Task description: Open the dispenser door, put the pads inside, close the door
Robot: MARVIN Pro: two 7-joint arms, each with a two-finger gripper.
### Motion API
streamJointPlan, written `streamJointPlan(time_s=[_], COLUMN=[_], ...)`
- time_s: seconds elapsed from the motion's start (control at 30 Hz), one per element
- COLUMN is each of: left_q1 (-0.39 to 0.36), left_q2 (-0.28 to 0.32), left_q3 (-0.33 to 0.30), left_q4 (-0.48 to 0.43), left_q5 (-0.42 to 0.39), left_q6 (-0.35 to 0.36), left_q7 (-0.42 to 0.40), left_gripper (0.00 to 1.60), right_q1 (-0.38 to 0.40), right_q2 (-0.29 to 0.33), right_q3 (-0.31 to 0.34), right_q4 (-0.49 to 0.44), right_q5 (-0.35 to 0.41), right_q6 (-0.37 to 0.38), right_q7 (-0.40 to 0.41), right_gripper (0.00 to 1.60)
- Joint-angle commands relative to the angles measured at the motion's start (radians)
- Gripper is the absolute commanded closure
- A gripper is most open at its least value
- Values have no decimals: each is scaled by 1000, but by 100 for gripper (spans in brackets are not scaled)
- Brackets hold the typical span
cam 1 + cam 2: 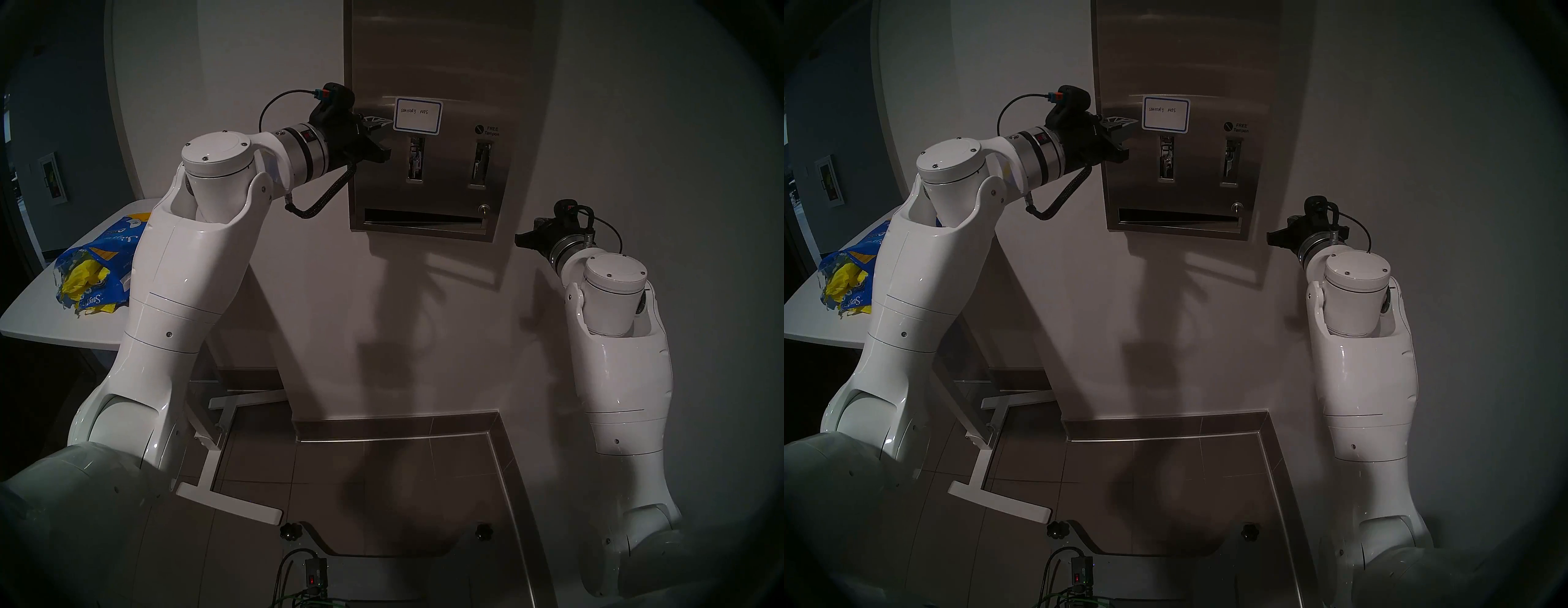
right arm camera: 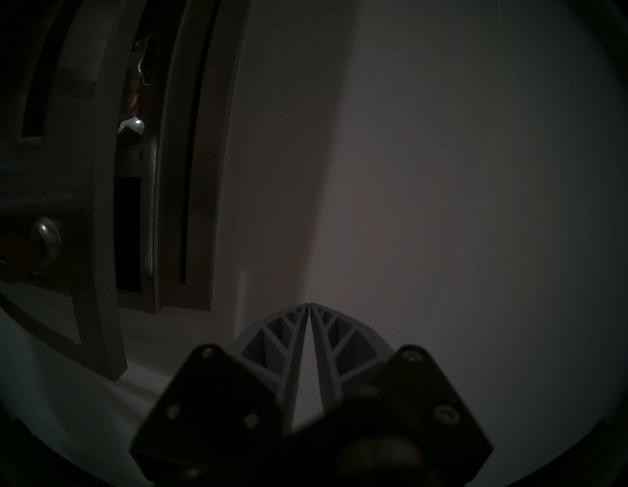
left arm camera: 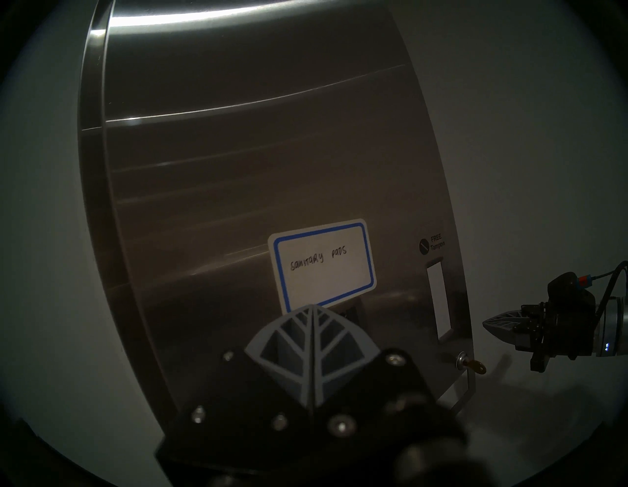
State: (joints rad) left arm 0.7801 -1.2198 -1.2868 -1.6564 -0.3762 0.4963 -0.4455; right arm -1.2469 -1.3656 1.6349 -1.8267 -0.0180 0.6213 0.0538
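The dispenser door [image 1: 441, 68] is a brushed-steel panel on the wall with a blue-bordered label [image 1: 418, 114] and a key [image 3: 475, 368] in its lock. In the right wrist view its lock-side edge [image 2: 102, 211] stands slightly off the cabinet, showing a dark gap. My left gripper [image 1: 390, 121] is shut and empty, its tips at the door face just left of the label; contact is unclear. Below and right of the dispenser, my right gripper [image 1: 517, 238] is shut near the wall, holding nothing. Yellow pads [image 1: 80, 284] lie in a torn blue bag on the left table.
A white folding table [image 1: 38, 318] stands at the left with the blue printed bag [image 1: 110, 242] on it, partly hidden by my left arm. Its legs [image 1: 225, 424] reach onto the tiled floor. A metal-edged tile skirting runs along the foot of the wall below the dispenser.
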Motion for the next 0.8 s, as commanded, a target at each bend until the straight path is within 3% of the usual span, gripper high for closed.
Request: streamJointPlan(time_s=[0.0,0.47,0.77], left_q1=[-70,-191,-255], left_q2=[-46,-172,-220], left_q3=[16,93,129], left_q4=[29,138,213], left_q5=[10,43,58], left_q6=[-17,-45,-70], left_q7=[19,75,90], left_gripper=[160,160,160], right_q1=[8,9,8], right_q2=[1,1,1], right_q3=[-1,-1,-1], right_q4=[-15,-14,-15], right_q5=[0,1,1], right_q6=[-3,-3,-3], right_q7=[1,0,0], right_gripper=[109,109,109])
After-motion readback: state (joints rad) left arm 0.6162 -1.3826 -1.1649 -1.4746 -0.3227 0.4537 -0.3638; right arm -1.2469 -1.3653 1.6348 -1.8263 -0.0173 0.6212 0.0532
